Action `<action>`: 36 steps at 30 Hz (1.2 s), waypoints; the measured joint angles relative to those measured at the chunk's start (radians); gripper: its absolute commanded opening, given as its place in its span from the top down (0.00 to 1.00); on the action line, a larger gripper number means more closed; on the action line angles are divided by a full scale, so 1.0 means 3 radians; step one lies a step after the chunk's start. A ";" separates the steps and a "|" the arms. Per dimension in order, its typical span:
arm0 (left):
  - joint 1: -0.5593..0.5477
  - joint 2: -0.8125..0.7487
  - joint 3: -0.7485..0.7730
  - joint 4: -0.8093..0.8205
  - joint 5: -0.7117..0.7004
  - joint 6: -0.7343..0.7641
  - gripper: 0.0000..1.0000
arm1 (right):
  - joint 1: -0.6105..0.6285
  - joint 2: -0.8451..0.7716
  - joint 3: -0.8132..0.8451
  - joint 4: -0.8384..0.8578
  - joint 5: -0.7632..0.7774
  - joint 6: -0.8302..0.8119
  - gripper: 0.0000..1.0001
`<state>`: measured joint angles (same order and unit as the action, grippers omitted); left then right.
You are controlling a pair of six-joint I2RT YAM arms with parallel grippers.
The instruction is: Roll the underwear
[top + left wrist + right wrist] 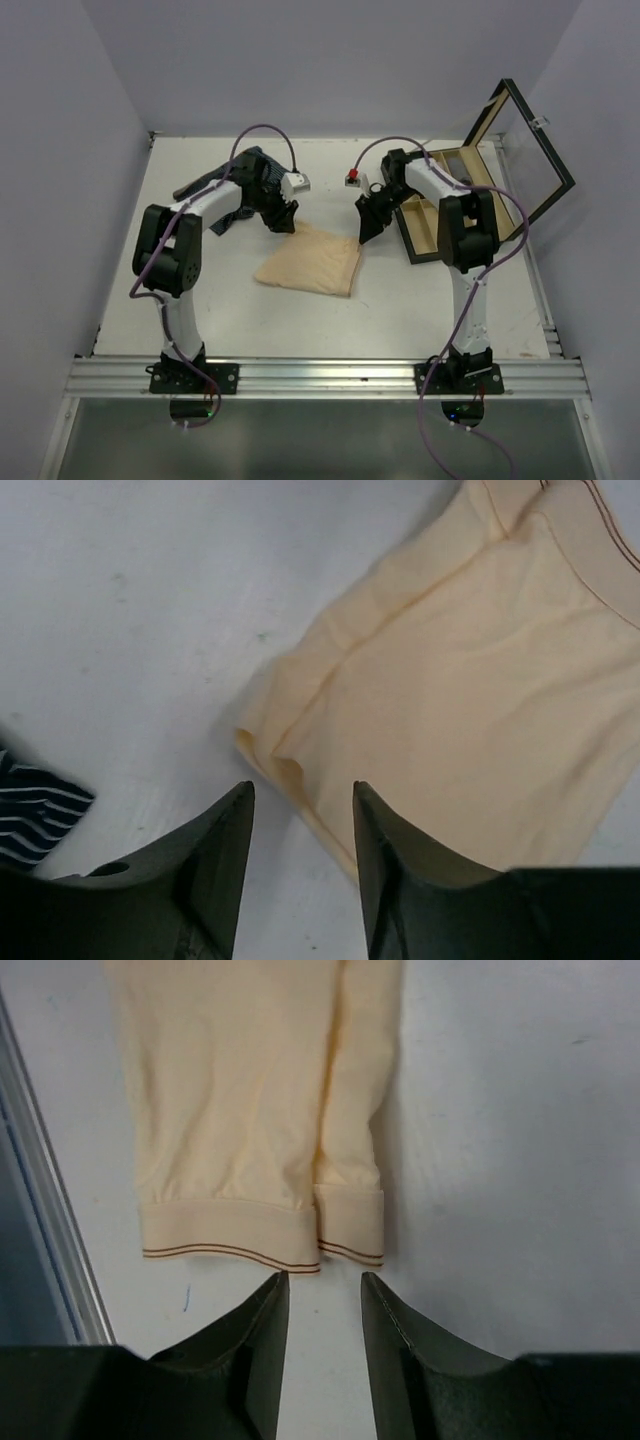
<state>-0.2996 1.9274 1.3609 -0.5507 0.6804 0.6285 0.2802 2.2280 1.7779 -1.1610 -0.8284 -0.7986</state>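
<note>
The navy striped garment [258,155] lies mostly hidden behind the left arm [200,205] from above; the left wrist view's edge crops it. The beige garment [470,710] overruns both wrist views. The right arm [465,225] covers part of the wooden box [478,158].

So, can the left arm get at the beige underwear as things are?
Likely yes: the left gripper hangs open right at a corner of the beige underwear, and nothing lies between them.
</note>
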 measured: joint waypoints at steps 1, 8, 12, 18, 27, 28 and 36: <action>0.0039 0.0084 0.0092 0.0071 -0.0075 -0.0111 0.49 | -0.0039 0.0034 0.0081 0.0038 0.0090 0.0153 0.60; 0.0362 -0.0300 0.0028 0.0418 -0.0488 -0.0340 0.49 | -0.0111 -0.0008 0.0397 0.0443 0.0544 0.0787 0.70; 0.0365 -0.0888 -0.0323 0.0240 -0.0432 -0.0346 0.57 | -0.0014 -0.0019 0.0393 0.0463 0.0614 0.0868 0.86; 0.0305 -0.1291 -0.0833 -0.0215 -0.0159 -0.0347 0.65 | 0.0290 -0.0010 0.0197 0.0450 0.0741 0.0863 1.00; 0.0076 -0.0825 -0.1040 -0.0664 -0.0083 -0.0418 0.74 | 0.0598 0.0017 -0.0379 0.0398 0.0670 0.1052 1.00; 0.0078 -0.0676 -0.1005 -0.0652 -0.0088 -0.0463 0.76 | 0.0618 -0.0003 -0.0448 0.0403 0.0615 0.1105 1.00; 0.0142 0.0459 0.0251 -0.0649 -0.0106 -0.0713 0.56 | 0.0937 -0.0237 -0.0941 0.0882 0.0067 0.1815 0.70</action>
<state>-0.2569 2.0651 1.4361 -0.7452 0.6487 0.4145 0.5613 2.1571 1.4956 -0.8963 -0.8082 -0.2543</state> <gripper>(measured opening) 0.369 0.256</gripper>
